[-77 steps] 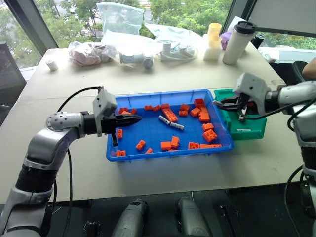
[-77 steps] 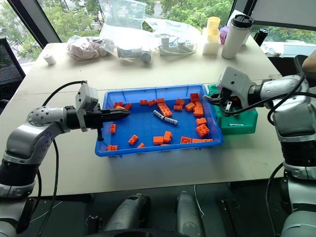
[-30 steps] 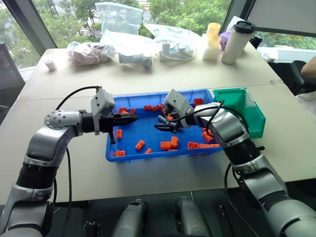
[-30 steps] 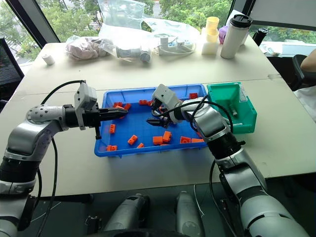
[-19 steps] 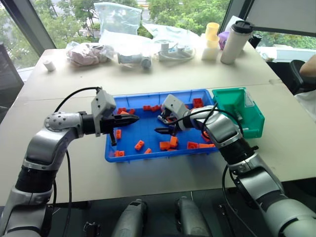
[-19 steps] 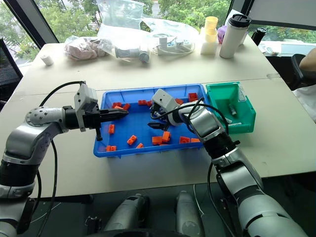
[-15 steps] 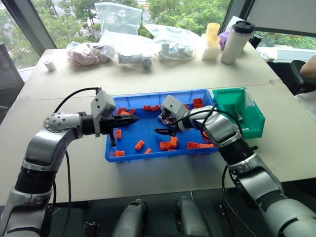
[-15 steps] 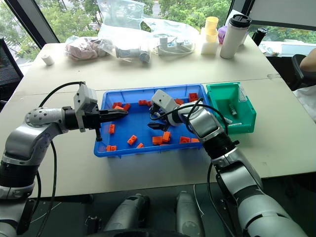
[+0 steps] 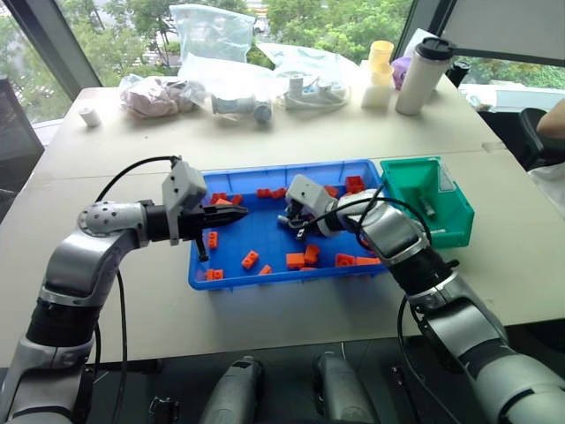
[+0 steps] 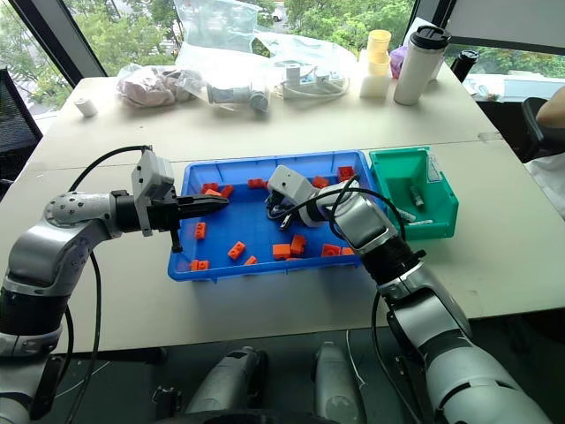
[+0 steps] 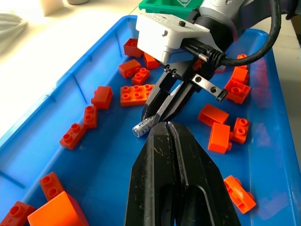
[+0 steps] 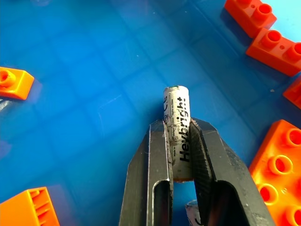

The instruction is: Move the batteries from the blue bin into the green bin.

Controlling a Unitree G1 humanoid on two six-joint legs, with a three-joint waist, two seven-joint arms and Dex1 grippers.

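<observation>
Your right claw (image 12: 181, 155) is clamped on a battery (image 12: 178, 129) low over the middle of the blue bin (image 9: 265, 243), left claw (image 11: 171, 141) shut and empty nearby, so I'd lift clear of the bricks (image 9: 302, 258) and carry right to the green bin (image 9: 446, 212)

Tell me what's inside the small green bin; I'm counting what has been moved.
Inside the teal-green plastic bin, one small silver-grey battery lies on the floor, another near the front; the near wall hides the rest.
</observation>
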